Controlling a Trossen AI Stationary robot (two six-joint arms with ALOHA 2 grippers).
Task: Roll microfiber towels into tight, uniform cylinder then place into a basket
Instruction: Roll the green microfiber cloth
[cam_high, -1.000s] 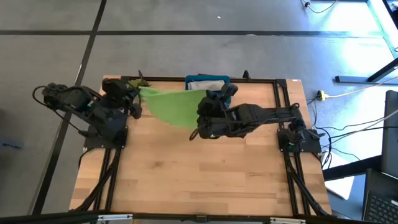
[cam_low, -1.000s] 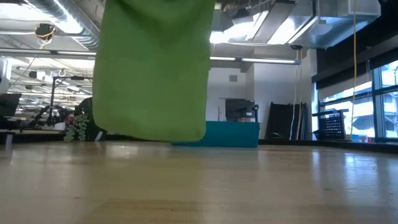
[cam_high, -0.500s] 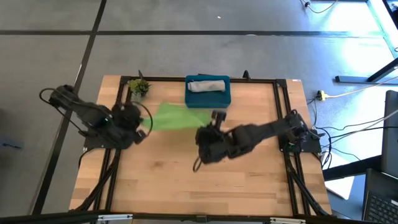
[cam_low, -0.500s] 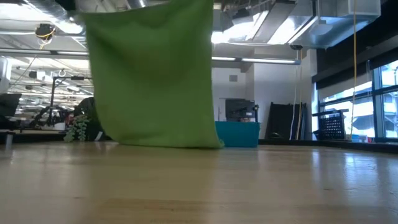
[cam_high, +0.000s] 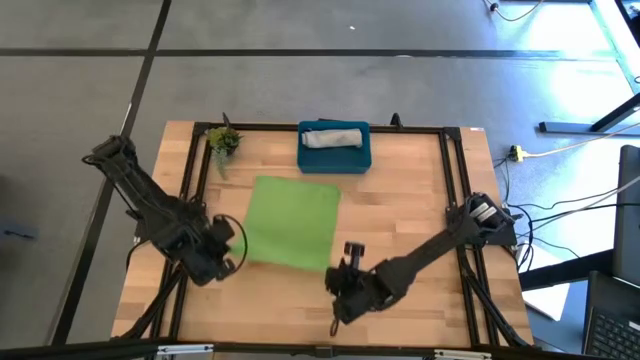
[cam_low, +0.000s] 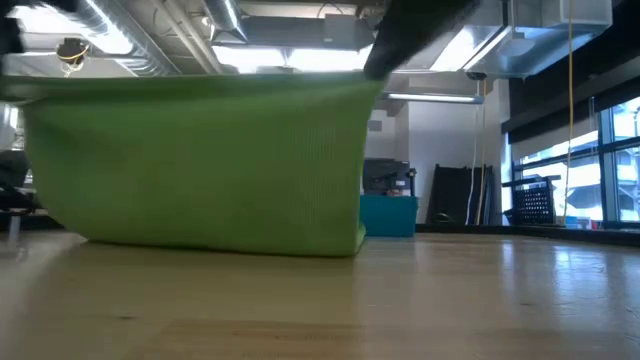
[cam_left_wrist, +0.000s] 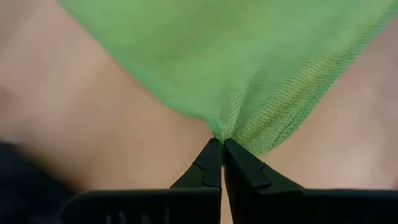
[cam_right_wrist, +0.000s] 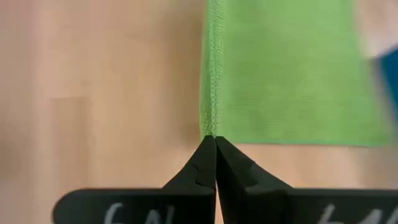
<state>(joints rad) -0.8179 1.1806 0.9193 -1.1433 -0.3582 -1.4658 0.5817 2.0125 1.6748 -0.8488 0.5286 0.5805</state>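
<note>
left gripper (cam_left_wrist: 221, 142), right gripper (cam_right_wrist: 214, 138): jaws pinching green towel (cam_high: 290, 220) corners | basket (cam_high: 335, 158) holds grey towel (cam_high: 333, 137) | plant sprig (cam_high: 223, 140) beside

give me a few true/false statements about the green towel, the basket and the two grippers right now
1. Both grippers pinch a corner of the green towel. True: the left gripper and the right gripper each have their fingers shut on a corner.
2. The basket is empty. False: a rolled grey towel lies in it.
3. The green towel is already rolled into a cylinder. False: it is spread out, unrolled, between the grippers.
4. The small plant sprig sits at the table's far edge, to the left of the basket in the high view. True.
5. The green towel lies inside the basket. False: it is over the wooden table, nearer than the basket.
</note>
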